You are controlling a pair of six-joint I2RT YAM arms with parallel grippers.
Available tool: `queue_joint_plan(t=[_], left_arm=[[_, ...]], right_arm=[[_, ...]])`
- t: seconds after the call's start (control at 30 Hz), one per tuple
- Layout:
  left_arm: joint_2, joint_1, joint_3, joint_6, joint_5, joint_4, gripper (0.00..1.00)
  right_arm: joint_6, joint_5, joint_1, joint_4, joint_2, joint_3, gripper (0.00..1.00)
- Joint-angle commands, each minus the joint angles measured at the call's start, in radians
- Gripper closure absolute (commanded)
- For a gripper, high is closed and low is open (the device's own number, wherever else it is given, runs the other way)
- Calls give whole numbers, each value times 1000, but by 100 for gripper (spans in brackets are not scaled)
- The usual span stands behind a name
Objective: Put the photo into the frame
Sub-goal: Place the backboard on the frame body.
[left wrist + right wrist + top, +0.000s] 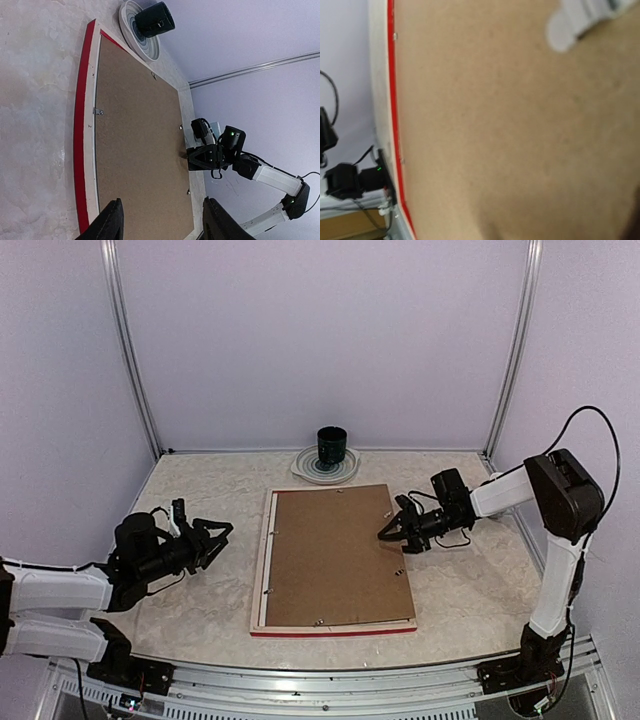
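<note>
Brown backing board (pixel 335 555) is lying in the frame (pixel 330 629); left gripper (pixel 222 533) is hovering spread; right gripper (pixel 386 533), opening, is risking dragging the board askew.

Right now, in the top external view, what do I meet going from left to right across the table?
The left gripper → red-edged pale wood rectangular frame → brown cardboard backing board → right gripper. The dark cup on the round striped plate stands behind the board, so it is left out.
</note>
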Motion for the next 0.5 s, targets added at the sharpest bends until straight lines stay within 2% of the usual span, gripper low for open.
queue_joint_plan(t=[0.0,0.33,0.47], left_arm=[[-14,-12,32,55,-27,-77,46],[-49,-30,90,141,-83,-240,42],[-46,-49,118,184,-105,-309,39]], right_arm=[[-75,133,7,-134,-66,39,44],[-136,416,13,-322,-184,70,31],[-161,617,66,-413,-243,88,31]])
